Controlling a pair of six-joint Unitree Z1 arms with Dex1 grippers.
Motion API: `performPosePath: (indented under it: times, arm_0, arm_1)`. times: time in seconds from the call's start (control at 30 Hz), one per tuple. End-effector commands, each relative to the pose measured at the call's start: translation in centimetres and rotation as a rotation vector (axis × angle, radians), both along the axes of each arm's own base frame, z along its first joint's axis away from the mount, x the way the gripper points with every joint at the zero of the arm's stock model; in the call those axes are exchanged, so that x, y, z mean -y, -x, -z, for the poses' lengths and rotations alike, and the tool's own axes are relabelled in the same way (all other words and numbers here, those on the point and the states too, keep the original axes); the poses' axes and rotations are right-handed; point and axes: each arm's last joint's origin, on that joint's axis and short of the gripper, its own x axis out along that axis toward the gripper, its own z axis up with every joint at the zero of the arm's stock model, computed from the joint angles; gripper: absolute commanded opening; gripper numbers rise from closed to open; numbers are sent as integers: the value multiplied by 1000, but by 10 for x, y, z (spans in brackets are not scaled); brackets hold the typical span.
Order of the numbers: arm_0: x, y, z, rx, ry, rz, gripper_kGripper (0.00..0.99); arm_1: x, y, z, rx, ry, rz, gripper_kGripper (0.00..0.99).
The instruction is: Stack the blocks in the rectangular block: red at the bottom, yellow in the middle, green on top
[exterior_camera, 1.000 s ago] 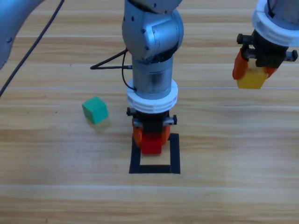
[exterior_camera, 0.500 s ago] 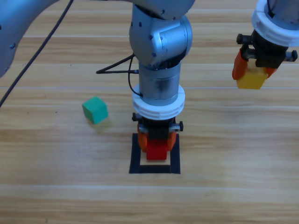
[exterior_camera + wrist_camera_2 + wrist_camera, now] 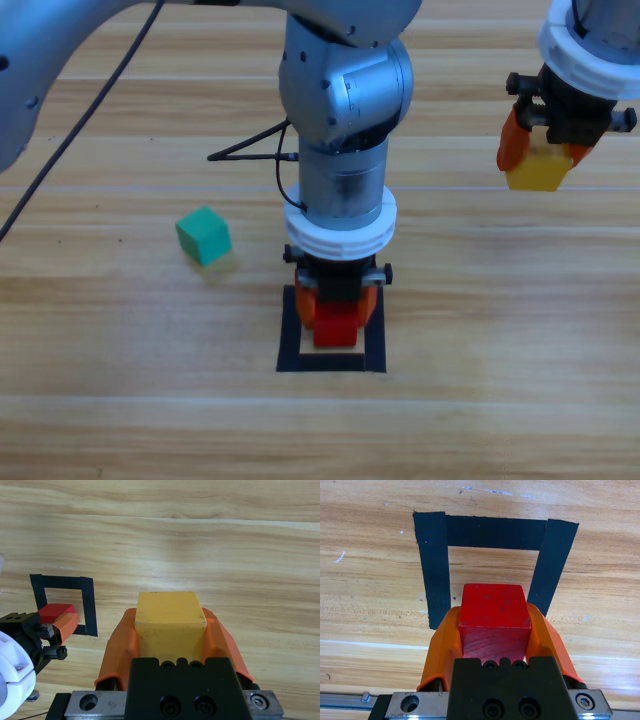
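Three cubes: red [image 3: 336, 324] clamped by left gripper [image 3: 337, 316] over the tape square [image 3: 374, 330], centre; yellow [image 3: 535, 170] clamped by right gripper [image 3: 537, 158], upper right; green [image 3: 204, 236] loose, left.

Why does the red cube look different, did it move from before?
Yes. The red cube, clamped in the left gripper, shifted right and toward the picture's bottom, deeper into the black tape outline.

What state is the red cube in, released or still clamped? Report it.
Clamped: the left gripper has both orange jaws pressed against the red cube over the tape square.
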Motion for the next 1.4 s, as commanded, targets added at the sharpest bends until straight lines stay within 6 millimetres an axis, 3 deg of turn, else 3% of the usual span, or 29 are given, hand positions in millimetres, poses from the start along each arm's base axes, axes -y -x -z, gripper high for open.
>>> performPosePath:
  times: [0.03, 0.63, 0.67, 0.73, 0.77, 0.8, 1.07, 1.2, 1.33, 1.4]
  arm_0:
    - [10, 3, 32, -50, -50, 20, 0]
    - [10, 1, 34, -42, -56, 24, 18]
    - [10, 1, 31, -37, -55, 24, 150]
    - [9, 1, 25, -24, -46, 20, 845]
    - [8, 1, 24, -22, -50, 17, 933]
    - [8, 2, 23, -22, -52, 19, 986]
    - [2, 5, 11, -15, -54, 18, 990]
    - [-3, 8, -16, 29, -17, 17, 990]
    - [-25, 13, -84, 121, 57, 26, 990]
    - [-50, 15, -123, 177, 96, 42, 990]
  arm_1:
    - [7, -3, 12, -43, 23, 10, 95]
    - [6, -4, 13, -43, 25, 11, 95]
    - [6, -4, 13, -43, 25, 9, 95]
    - [6, -4, 14, -45, 25, 9, 95]
    - [6, -4, 13, -44, 24, 9, 95]
    - [6, -4, 13, -45, 23, 8, 97]
    - [6, -4, 13, -45, 23, 8, 97]
    - [7, 2, 3, -30, 4, 6, 95]
    - [3, 8, -2, -10, 9, -3, 95]
    - [3, 9, -2, -1, 17, 1, 95]
